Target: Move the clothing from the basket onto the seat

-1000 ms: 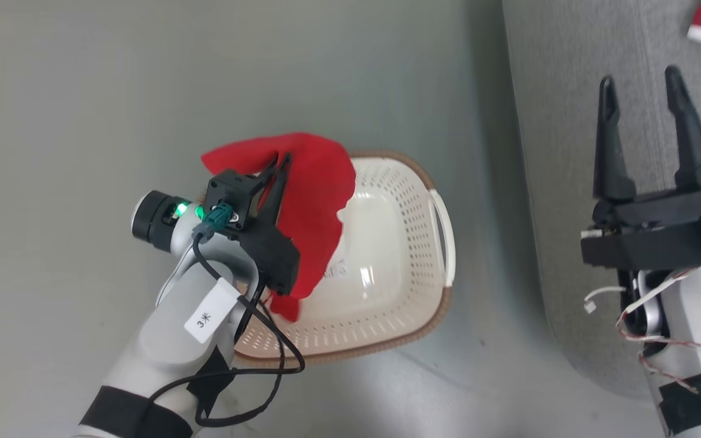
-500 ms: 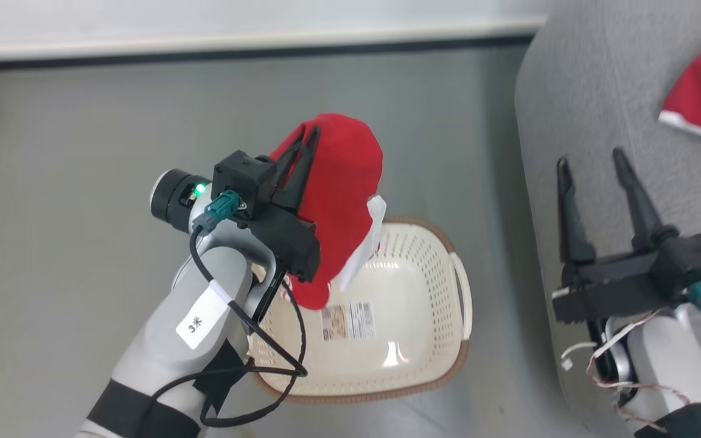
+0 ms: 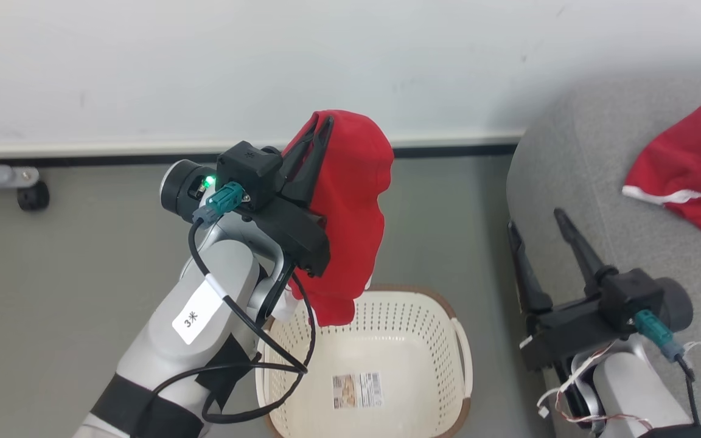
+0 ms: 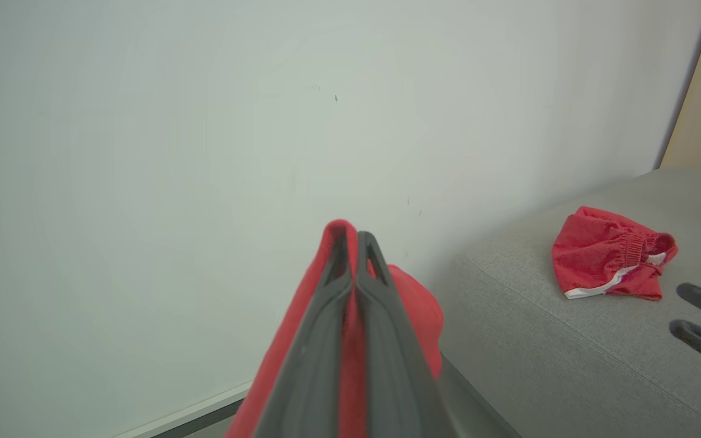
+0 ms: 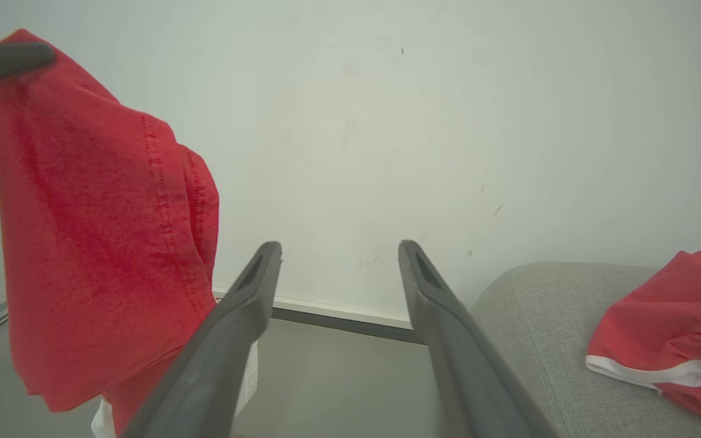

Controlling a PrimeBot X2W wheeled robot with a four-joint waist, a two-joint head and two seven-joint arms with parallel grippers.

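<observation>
Now hangs long axis vertical, upper centre of head view, above cream perforated plastic basket (image 3: 463, 365): plain red fabric garment (image 3: 350, 207), creased, top clamped between fingers of left gripper (image 3: 324, 120). Lower right, right gripper (image 3: 535, 219) spread wide, empty, at edge of grey upholstered seat (image 3: 569, 152) bearing second red piece with white trim (image 3: 685, 176).

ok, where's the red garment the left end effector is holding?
Head view, left of centre: the red garment hangs from the shut left end effector, over the far rim of the basket, grey seat to its right.
</observation>
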